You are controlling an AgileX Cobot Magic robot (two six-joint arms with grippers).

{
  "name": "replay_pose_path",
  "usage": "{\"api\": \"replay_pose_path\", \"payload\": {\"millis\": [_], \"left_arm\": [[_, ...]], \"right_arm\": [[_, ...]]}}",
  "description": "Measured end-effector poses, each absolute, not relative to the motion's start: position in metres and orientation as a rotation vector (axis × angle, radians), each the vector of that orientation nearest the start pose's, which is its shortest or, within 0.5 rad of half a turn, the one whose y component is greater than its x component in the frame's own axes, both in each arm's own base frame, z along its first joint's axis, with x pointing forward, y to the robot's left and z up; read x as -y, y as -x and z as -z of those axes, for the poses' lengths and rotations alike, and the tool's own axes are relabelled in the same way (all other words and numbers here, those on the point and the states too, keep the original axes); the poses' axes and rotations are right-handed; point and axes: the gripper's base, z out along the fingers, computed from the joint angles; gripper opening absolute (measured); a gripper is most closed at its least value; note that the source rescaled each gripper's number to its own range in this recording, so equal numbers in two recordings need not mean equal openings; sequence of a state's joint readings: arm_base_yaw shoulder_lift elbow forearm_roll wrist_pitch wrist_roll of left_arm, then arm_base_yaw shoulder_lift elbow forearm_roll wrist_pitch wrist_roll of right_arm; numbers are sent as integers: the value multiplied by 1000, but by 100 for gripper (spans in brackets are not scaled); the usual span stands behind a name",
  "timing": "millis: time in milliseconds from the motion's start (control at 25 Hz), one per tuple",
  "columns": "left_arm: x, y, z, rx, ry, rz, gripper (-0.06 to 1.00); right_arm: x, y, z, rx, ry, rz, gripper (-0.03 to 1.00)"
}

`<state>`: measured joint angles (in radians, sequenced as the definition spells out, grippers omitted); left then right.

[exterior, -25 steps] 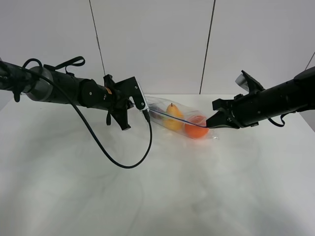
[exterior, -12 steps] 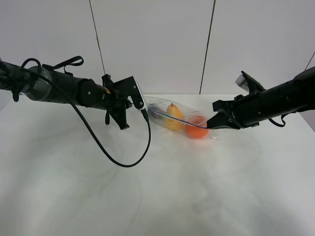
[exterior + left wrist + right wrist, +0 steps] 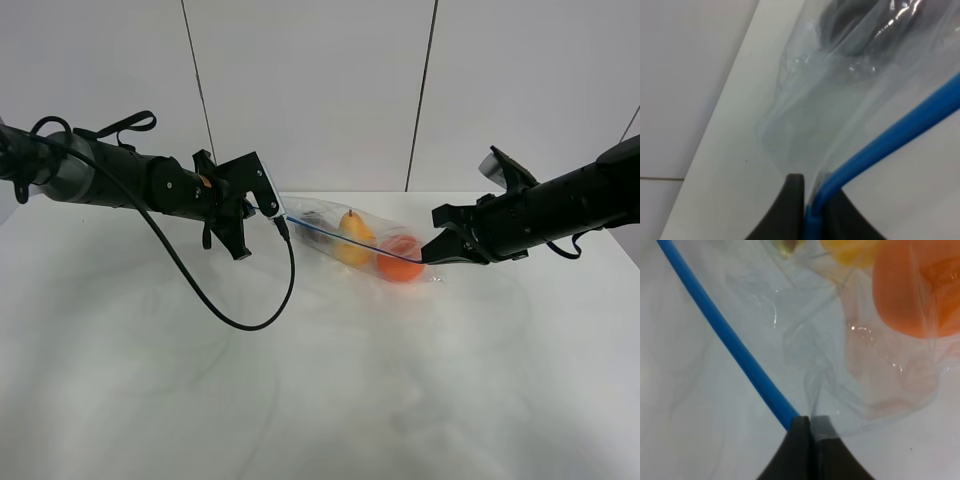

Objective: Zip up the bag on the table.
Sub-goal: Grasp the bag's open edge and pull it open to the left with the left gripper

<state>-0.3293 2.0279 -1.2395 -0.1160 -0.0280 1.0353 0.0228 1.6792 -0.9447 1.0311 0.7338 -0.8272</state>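
Observation:
The clear crinkly bag lies at the back middle of the white table, stretched between both arms, with a yellow fruit and an orange showing through it. Its blue zip strip runs taut along the front edge. My left gripper is shut on the left end of the strip; the left wrist view shows the blue strip pinched between the black fingers. My right gripper is shut on the bag's right corner, where the strip ends at the closed fingertips.
A black cable loops from the left arm down onto the table in front of the bag. White wall panels stand right behind the table's far edge.
My left gripper has pulled back to the left with the strip's end, drawing the bag out longer. The right arm has stayed in place.

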Motion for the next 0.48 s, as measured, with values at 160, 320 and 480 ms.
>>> {"api": "replay_pose_path", "payload": {"millis": [160, 320, 480], "left_arm": [[141, -413, -158, -1839, -1320, -319, 0], [141, -413, -158, -1840, -1319, -319, 0], [141, -413, -158, -1840, -1319, -319, 0]], "right_arm": [[-59, -316, -200, -2564, 148, -833, 0], [-59, -316, -200, -2564, 147, -832, 0], [-59, -316, -200, -2564, 147, -831, 0]]}}
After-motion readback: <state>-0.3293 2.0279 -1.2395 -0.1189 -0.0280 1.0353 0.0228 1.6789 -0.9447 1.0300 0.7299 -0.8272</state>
